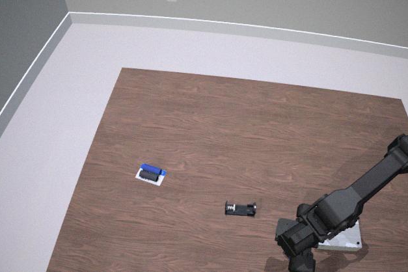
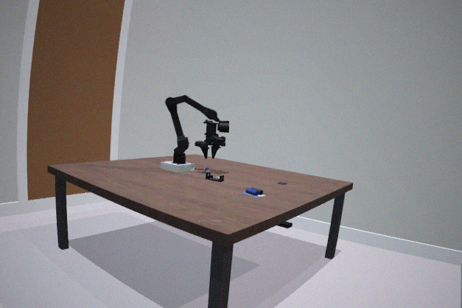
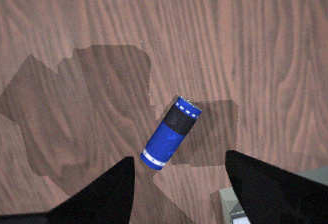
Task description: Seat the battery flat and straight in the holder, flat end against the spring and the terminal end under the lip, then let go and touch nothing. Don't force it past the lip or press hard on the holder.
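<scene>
The blue battery [image 3: 166, 141] with a black band lies on its side on the table, slantwise in the wrist view; in the exterior view a small blue part of the battery [image 2: 207, 169] shows behind the holder. In the top view the arm hides nearly all of it. My gripper [image 3: 180, 161] [image 2: 210, 158] is open and empty, above the table, with the battery below and between the line of its fingers. The black holder [image 1: 241, 210] [image 2: 215, 179] stands upright and empty, its spring at the left end in the top view.
A blue and a black cylinder [image 1: 151, 169] [image 2: 253, 191] lie side by side on a white and blue card [image 1: 159, 183]. A small dark flat piece [image 2: 282, 183] lies farther off. The pale arm base [image 1: 352, 239] [image 2: 177, 167] is close beside the battery.
</scene>
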Robot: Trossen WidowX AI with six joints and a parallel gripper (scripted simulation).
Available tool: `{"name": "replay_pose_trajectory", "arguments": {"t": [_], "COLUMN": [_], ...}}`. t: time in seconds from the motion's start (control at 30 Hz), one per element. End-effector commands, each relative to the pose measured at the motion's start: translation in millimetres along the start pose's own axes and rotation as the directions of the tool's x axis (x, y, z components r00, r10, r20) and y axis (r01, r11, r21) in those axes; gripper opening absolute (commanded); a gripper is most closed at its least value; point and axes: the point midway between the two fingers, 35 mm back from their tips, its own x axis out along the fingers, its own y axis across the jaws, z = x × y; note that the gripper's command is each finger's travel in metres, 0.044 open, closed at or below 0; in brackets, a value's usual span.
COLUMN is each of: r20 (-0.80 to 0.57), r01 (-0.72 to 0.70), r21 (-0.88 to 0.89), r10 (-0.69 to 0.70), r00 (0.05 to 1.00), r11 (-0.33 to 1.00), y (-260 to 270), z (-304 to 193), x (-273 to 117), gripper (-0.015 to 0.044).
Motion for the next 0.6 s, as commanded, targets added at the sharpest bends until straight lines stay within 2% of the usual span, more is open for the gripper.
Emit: {"name": "replay_pose_trajectory", "arguments": {"t": [0.0, 0.07, 0.57], "r20": [-0.017, -0.017, -0.017], "r01": [0.019, 0.019, 0.019], "r21": [0.527, 0.574, 0.574], "r10": [-0.012, -0.012, -0.012], "r00": [1.0, 1.0, 1.0], "r11": [0.85, 0.819, 0.819], "y": [0.5, 0.6, 1.1], "z": [-10.4, -11.2, -10.9], "x": [26.8, 29.0, 34.7], "gripper": [0.0239, 0.0239, 0.0239]}}
